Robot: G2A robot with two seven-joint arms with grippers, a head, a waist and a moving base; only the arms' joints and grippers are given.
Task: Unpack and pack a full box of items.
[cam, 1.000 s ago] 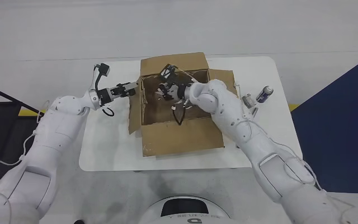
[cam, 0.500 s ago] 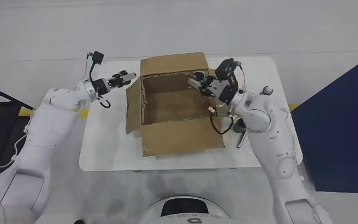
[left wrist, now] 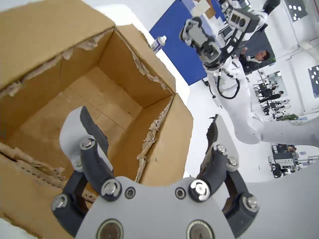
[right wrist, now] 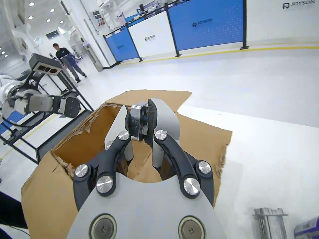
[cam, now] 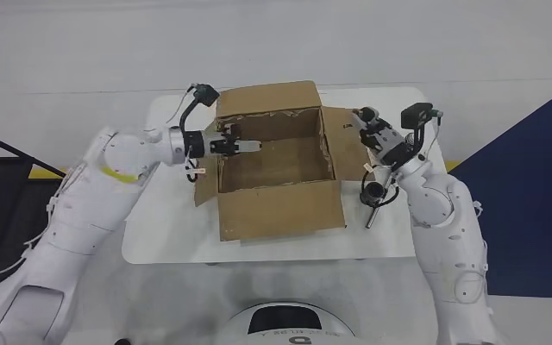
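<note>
With my right pincer [right wrist: 139, 114] nipping a small grey metal block [right wrist: 136, 123] over the right flap of the brown cardboard box [cam: 276, 211] at the middle of the white table [cam: 172, 233], and my left pincer [left wrist: 147, 123] spread wide, I judge this shallow grip may drop it outside.

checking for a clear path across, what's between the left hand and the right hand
Top view: the open cardboard box, its inside bare, lies between the left hand and the right hand, which grips a small metal part.

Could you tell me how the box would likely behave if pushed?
The box looks empty, so it is probably light and would slide easily. Its torn edges and open top suggest the walls may flex rather than stay stiff.
</note>
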